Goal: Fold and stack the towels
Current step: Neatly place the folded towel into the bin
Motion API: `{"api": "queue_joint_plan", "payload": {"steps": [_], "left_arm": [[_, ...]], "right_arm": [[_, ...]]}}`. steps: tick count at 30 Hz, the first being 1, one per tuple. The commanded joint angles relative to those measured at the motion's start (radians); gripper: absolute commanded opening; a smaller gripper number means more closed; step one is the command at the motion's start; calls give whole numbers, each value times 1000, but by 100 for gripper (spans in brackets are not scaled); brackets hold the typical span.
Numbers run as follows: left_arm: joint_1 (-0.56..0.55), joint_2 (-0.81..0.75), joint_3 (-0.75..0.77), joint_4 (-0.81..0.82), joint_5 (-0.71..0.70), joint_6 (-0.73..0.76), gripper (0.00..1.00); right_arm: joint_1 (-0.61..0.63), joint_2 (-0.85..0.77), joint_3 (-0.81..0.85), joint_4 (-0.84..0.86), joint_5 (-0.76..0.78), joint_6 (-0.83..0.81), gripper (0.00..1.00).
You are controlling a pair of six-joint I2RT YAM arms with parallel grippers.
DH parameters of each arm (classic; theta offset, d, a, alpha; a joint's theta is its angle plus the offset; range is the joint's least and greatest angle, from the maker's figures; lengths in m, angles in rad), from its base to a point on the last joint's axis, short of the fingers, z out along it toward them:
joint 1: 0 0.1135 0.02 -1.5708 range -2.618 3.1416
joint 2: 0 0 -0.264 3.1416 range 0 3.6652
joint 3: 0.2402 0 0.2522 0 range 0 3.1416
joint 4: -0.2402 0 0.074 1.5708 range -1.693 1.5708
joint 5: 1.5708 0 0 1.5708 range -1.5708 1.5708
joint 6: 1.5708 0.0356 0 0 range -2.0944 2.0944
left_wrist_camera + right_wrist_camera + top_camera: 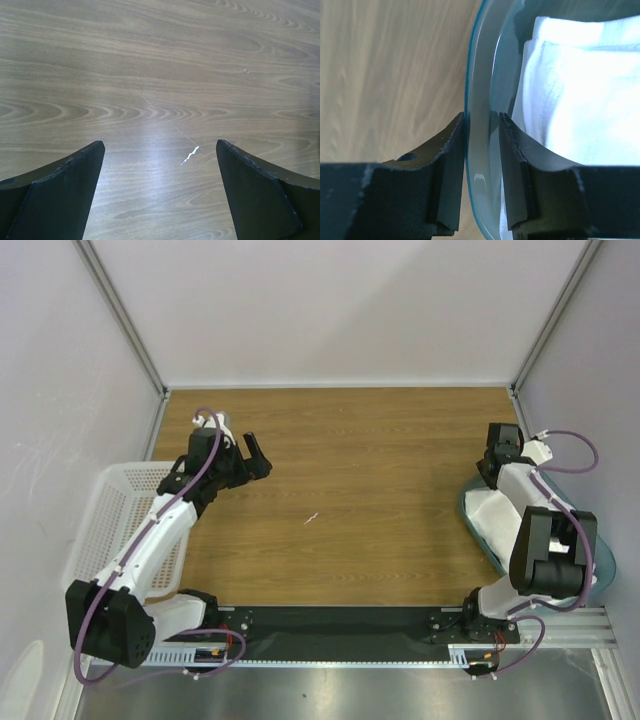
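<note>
The white towel (492,510) lies bunched inside the translucent teal bin (604,562) at the right edge of the table. In the right wrist view the white towel (580,90) fills the bin behind its rim (479,70). My right gripper (482,119) is opening on that rim, one finger outside and one inside; it also shows in the top view (492,472). My left gripper (252,462) is open and empty over the bare wood at the left, its fingers wide apart in the left wrist view (160,145). The navy and purple towels are out of view.
A white perforated basket (120,502) hangs off the table's left edge beside the left arm. A small white thread scrap (312,517) lies mid-table, also in the left wrist view (190,155). Grey walls close the back and sides.
</note>
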Motion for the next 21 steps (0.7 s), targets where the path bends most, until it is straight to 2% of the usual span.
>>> {"api": "queue_joint_plan", "payload": {"steps": [1,5,9,15,19,21], "left_arm": [[11,15,39,35,38,8,100],[11,15,39,33,39,6,100],[11,1,30,39,33,-3,100],[11,-5,24,44,33,-21,100],[11,-9,19,45,28,-24,100],[11,-8,21,47,31,-27,100]], "right_arm": [[-10,38,26,133,129,138,36],[-38,162,185,-2,212,202,38],[-70,251,250,-127,272,281,38],[-113,228,209,-56,286,301,40],[-121,223,233,-38,260,209,43],[-119,219,244,-33,243,157,50]]}}
